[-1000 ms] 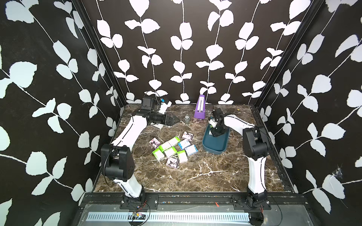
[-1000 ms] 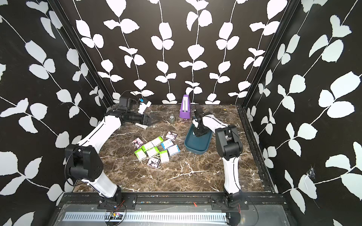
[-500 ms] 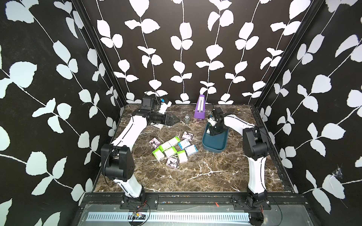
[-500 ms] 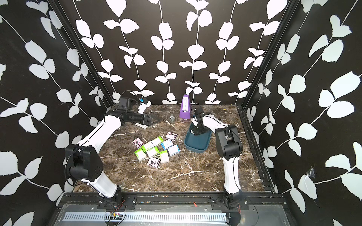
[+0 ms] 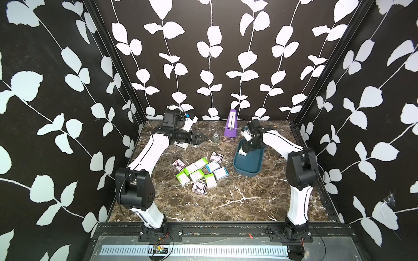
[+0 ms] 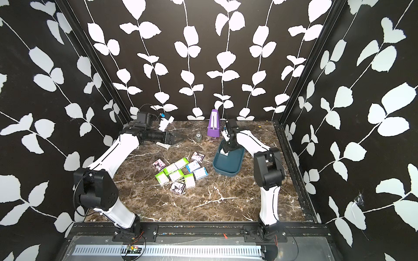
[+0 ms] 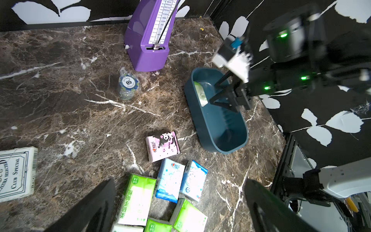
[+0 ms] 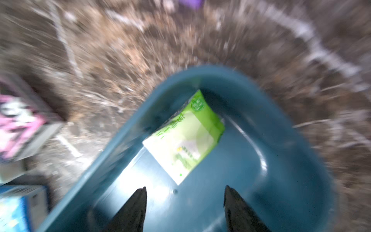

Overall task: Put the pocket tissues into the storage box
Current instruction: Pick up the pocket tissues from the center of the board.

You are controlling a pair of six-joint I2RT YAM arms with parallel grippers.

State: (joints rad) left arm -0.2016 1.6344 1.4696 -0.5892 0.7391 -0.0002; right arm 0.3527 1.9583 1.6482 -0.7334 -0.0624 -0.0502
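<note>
Right claw (image 8: 185,187), jaws apart and empty, hangs over the far end of the storage box (image 5: 247,168), where one green packet (image 8: 184,136) lies free. The other pocket tissues (image 5: 199,172) cluster mid-table, just beside the box toward the table's left edge, between it and the open left claw (image 7: 180,180).

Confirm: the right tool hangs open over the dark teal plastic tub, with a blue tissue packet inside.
No: the right wrist view shows a lime green tissue packet inside the dark teal plastic tub. The right tool does hang open over it.
</note>
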